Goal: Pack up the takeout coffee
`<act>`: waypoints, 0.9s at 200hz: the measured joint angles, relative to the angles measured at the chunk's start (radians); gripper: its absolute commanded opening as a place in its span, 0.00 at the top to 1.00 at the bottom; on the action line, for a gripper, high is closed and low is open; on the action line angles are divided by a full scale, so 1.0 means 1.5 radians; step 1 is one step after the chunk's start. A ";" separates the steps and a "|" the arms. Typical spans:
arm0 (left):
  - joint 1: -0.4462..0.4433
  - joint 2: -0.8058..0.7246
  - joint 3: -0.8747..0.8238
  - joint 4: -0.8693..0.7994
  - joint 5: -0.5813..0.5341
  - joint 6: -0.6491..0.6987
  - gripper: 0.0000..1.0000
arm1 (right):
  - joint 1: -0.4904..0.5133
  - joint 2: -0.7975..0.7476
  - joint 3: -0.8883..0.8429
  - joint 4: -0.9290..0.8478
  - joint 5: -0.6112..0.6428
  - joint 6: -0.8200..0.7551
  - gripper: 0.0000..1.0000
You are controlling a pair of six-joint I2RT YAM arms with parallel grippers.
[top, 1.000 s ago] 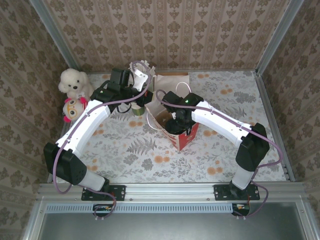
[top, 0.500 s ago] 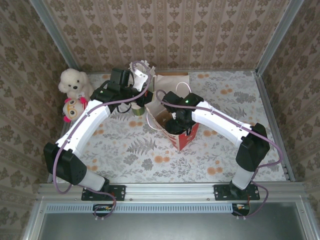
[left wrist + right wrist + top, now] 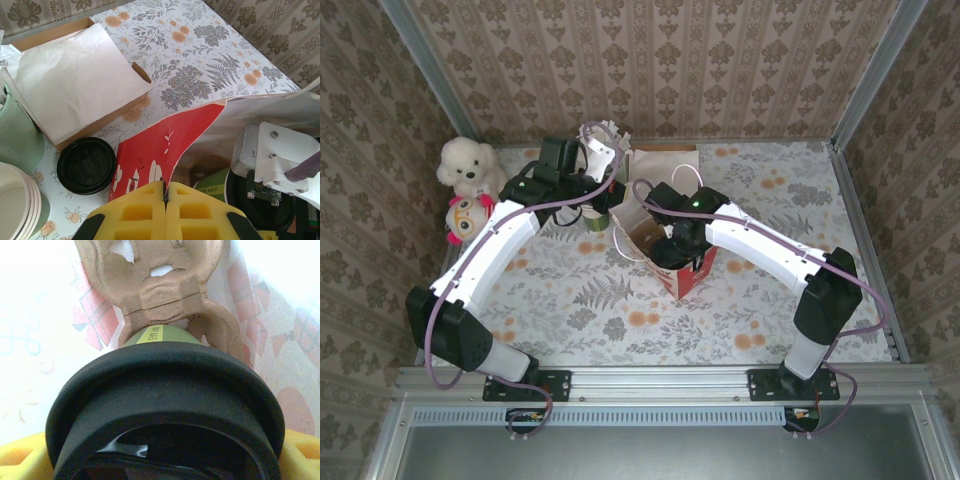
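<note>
The takeout coffee (image 3: 160, 335) is a green cup with a black lid (image 3: 165, 405). It sits inside the red-and-white paper bag (image 3: 690, 278), over a brown cardboard carrier (image 3: 160, 285). My right gripper (image 3: 165, 460) is shut on it, with a yellow fingertip (image 3: 300, 450) on each side of the lid. In the left wrist view, part of the cup (image 3: 212, 182) shows down in the bag under the right gripper's body (image 3: 270, 155). My left gripper (image 3: 165, 192) is shut on the bag's red rim (image 3: 155, 145) and holds the mouth open.
A second black lid (image 3: 86, 165) lies on the table beside the bag. Left of it are a stack of cream-lined cups (image 3: 15, 200) and a pale green holder (image 3: 15, 130). A flat box with white paper (image 3: 75, 80) lies behind. Two plush toys (image 3: 468, 165) sit far left.
The right arm's elbow has shifted very slightly to the right. Both grippers and the bag stay where they were.
</note>
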 measured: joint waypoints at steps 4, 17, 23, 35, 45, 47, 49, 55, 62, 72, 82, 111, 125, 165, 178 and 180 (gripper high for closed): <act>0.000 0.000 0.000 0.000 0.000 0.000 1.00 | 0.000 0.000 -0.001 0.001 0.000 -0.001 0.67; 0.000 -0.001 0.000 0.000 0.000 0.000 1.00 | 0.000 0.000 -0.004 0.003 0.000 -0.005 0.67; 0.000 -0.001 0.000 0.000 0.000 0.000 1.00 | 0.000 0.000 -0.005 0.004 0.000 -0.005 0.67; 0.000 -0.001 0.000 0.000 0.000 0.000 1.00 | 0.000 0.000 -0.007 0.004 0.000 -0.007 0.67; 0.000 -0.001 0.000 0.000 0.000 0.000 1.00 | 0.000 0.000 -0.007 0.004 0.000 -0.007 0.67; 0.000 -0.001 0.000 0.000 0.000 0.000 1.00 | 0.000 0.000 -0.007 0.004 0.000 -0.007 0.67; 0.000 -0.001 0.000 0.000 0.000 0.000 1.00 | 0.000 0.000 -0.007 0.004 0.000 -0.007 0.67; 0.000 -0.001 0.000 0.000 0.000 0.000 1.00 | 0.000 0.000 -0.007 0.004 0.000 -0.007 0.67; 0.000 -0.001 0.000 0.000 0.000 0.000 1.00 | 0.000 0.000 -0.007 0.004 0.000 -0.008 0.67; 0.000 -0.001 0.000 0.000 0.000 0.000 1.00 | 0.000 0.000 -0.007 0.004 0.000 -0.008 0.67; 0.000 -0.001 0.000 0.000 0.000 0.000 1.00 | 0.000 0.000 -0.007 0.004 0.000 -0.008 0.67; 0.000 -0.001 0.000 0.000 0.000 0.000 1.00 | 0.000 0.000 -0.007 0.004 0.000 -0.009 0.67; 0.000 -0.001 0.000 0.000 0.000 0.000 1.00 | 0.000 0.000 -0.007 0.004 0.000 -0.010 0.66; 0.000 -0.001 0.000 0.001 0.000 0.000 1.00 | 0.000 0.000 -0.007 0.004 0.000 -0.010 0.67; 0.000 -0.001 -0.001 0.002 0.000 0.000 1.00 | 0.000 0.000 -0.007 0.004 -0.001 -0.010 0.67; 0.000 -0.001 -0.001 0.002 0.000 0.000 1.00 | 0.000 0.000 -0.007 0.004 -0.001 -0.010 0.67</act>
